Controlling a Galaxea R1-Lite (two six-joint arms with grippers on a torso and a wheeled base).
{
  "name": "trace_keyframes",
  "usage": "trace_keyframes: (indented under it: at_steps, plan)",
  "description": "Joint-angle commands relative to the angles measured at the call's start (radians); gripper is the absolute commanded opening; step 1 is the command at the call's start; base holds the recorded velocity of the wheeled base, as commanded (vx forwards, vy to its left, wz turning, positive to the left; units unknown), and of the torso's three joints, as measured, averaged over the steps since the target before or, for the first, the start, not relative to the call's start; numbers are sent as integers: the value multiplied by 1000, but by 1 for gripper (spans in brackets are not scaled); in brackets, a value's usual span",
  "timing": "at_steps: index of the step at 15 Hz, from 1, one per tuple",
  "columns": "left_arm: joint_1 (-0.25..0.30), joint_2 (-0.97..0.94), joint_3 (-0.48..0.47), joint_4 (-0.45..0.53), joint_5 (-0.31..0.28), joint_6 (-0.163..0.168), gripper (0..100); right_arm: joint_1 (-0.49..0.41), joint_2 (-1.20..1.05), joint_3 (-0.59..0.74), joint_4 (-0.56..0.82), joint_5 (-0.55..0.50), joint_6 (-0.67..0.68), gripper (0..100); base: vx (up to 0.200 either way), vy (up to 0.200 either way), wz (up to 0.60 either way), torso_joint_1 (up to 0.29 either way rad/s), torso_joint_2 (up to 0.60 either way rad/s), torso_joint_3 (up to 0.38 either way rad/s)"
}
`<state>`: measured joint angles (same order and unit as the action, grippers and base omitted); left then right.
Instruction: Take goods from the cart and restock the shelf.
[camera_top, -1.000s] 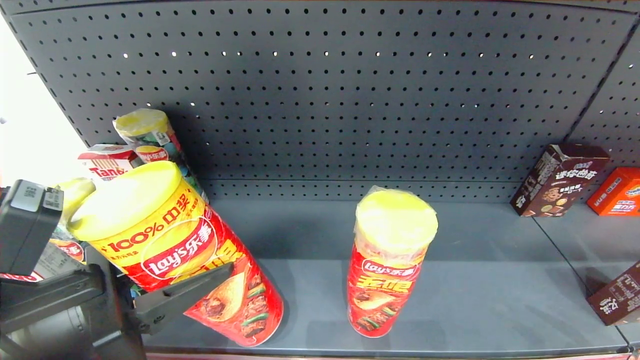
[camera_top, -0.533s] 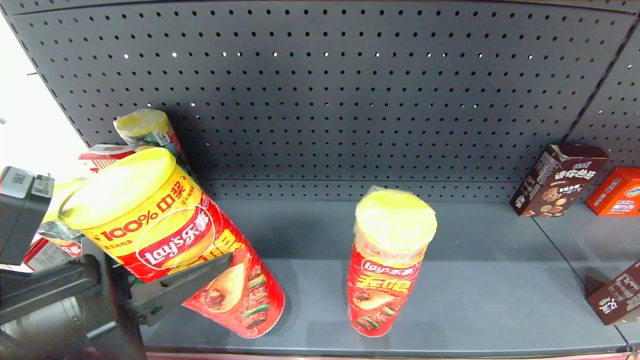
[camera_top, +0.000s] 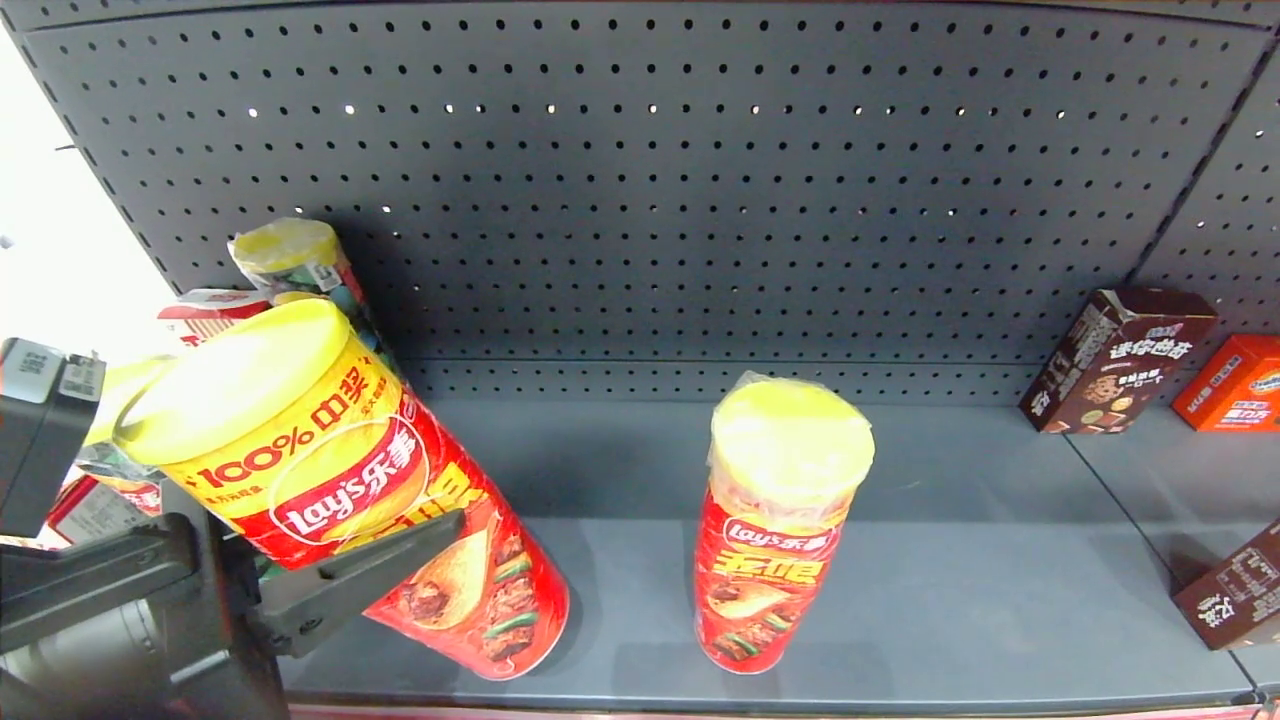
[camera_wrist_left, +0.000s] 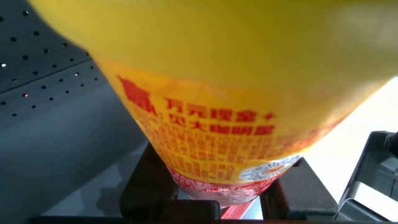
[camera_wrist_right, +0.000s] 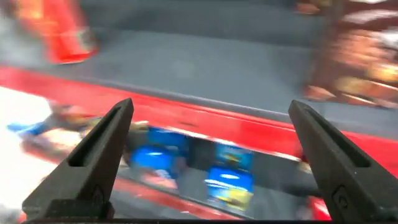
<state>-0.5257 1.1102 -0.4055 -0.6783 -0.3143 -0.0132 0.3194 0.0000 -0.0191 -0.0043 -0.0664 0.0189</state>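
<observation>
Head view: a red chip can (camera_top: 350, 480) with a yellow lid tilts leftward at the shelf's (camera_top: 950, 590) near-left corner, clamped between the left gripper's (camera_wrist_left: 221, 199) jaws. A second can (camera_top: 780, 520) stands upright mid-shelf. The right gripper (camera_wrist_right: 211, 149) hangs near the shelf's front edge, jaws apart.

Shelf (camera_top: 950, 600), left front: tilted can (camera_top: 340, 490), top leaning left. Mid-shelf, to its right: upright can (camera_top: 780, 520). Behind the tilted can, by the pegboard (camera_top: 650, 200): rear can (camera_top: 295, 260). Back right: inner box (camera_top: 1115, 360), outer box (camera_top: 1235, 385) beside it. Right front: front box (camera_top: 1235, 590).
</observation>
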Motion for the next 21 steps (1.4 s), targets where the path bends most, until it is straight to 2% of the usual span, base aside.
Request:
trace_keyframes:
  at_steps: [1,7,8,10,15,18,20,21]
  plan:
    - [0,-1,1,-1,1,-1,0,-2,0,19,3,-16,-14,100,0,0,0,0,0,0]
    - [-7,-1,-21,0,-2,2,0,14,0,19,3,8,-31,100,0,0,0,0,0,0]
    - [-8,0,-22,0,-2,12,0,14,0,19,3,8,-31,100,0,0,0,0,0,0]
    - [-7,33,-33,2,-2,53,0,14,0,19,3,8,-31,100,0,0,0,0,0,0]
    - [3,218,-213,0,-2,82,0,15,0,19,3,8,-31,100,0,0,0,0,0,0]
    - [6,280,-253,2,-11,87,0,15,0,19,3,8,-31,100,0,0,0,0,0,0]
    - [23,315,-291,19,-59,87,0,15,0,19,3,8,-31,100,0,0,0,0,0,0]
    - [43,316,-349,125,-134,90,0,14,0,19,3,8,-31,100,0,0,0,0,0,0]
